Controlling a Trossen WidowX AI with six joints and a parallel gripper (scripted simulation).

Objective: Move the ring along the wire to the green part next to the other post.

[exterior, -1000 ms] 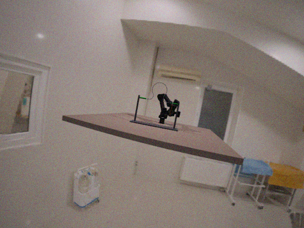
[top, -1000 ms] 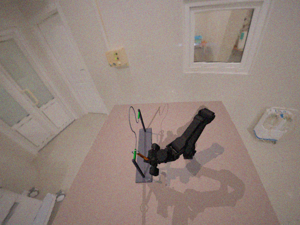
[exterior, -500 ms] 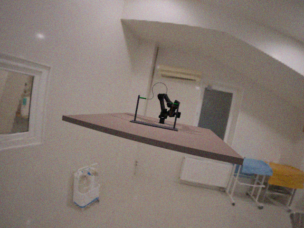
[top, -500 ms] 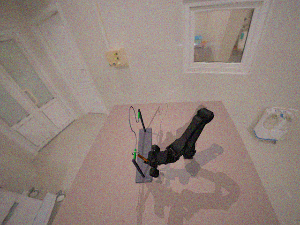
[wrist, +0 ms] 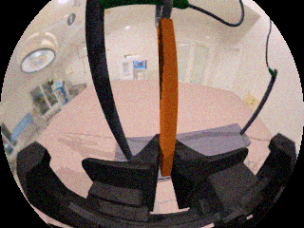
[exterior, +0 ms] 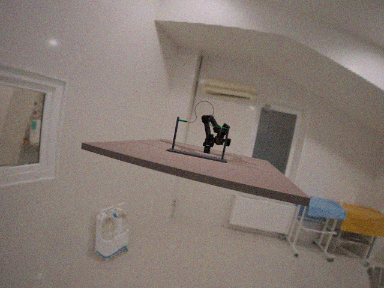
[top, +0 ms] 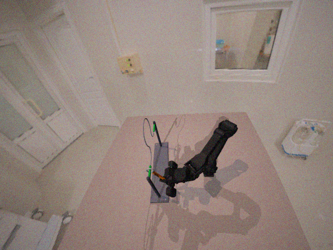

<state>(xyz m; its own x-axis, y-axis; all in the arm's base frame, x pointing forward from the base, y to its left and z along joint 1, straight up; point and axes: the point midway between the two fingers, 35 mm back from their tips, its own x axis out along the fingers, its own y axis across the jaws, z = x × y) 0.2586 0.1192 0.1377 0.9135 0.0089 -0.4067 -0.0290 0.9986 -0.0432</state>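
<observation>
The orange handle (top: 158, 175) (wrist: 168, 95) is held between the fingers of my gripper (top: 164, 179) (wrist: 161, 137), which is shut on it. The small grey ring (wrist: 163, 9) at the handle's far end is around the near green part (top: 149, 174) (wrist: 128, 3), toward its wire-side end; contact with it cannot be told. That green part adjoins the near post (top: 153, 187) (exterior: 224, 147) (wrist: 99, 66). The thin grey wire (top: 143, 132) (exterior: 204, 101) (wrist: 214, 16) loops to the far green part (top: 154, 127) (exterior: 183, 120) (wrist: 273, 72) beside the far post (top: 157, 134) (exterior: 175, 133) (wrist: 258, 111).
Both posts stand on a grey-blue base plate (top: 161, 161) (exterior: 195, 155) (wrist: 214, 141) on the pink table (top: 107, 188) (exterior: 130, 150). The arm (top: 205, 158) reaches over the plate from the right in the top view. The near post stands close beside the gripper.
</observation>
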